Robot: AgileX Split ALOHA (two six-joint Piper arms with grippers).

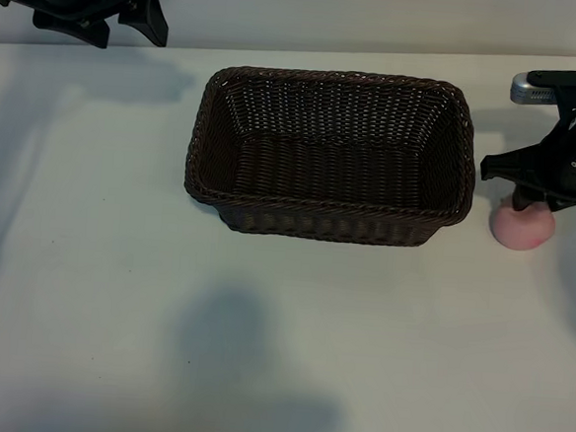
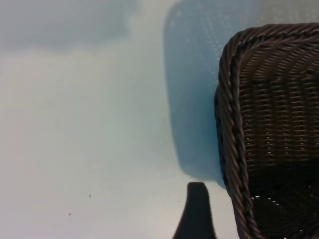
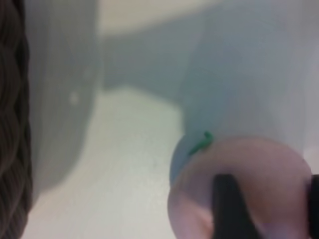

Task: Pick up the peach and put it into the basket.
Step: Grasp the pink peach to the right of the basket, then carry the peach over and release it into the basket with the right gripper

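Note:
The peach point(image 1: 522, 229), small, round and pale pink, rests on the white table just right of the basket point(image 1: 337, 79). My right gripper point(image 1: 531, 198) is down over its top. In the right wrist view the gripper point(image 3: 269, 185) has its dark fingers over the peach point(image 3: 249, 164), still partly open, with a green stem bit at the fruit's edge. The dark-brown wicker basket stands empty at the table's centre; its rim point(image 3: 12, 124) shows close beside the right gripper. My left gripper point(image 1: 85, 4) is parked at the far left corner, open, with one fingertip point(image 2: 197, 209) near the basket's corner point(image 2: 229, 124).
The white table point(image 1: 117, 263) spreads wide in front of and left of the basket. The gap between the basket's right wall and the peach is narrow. A grey metal part of the right arm point(image 1: 529, 90) sits at the far right edge.

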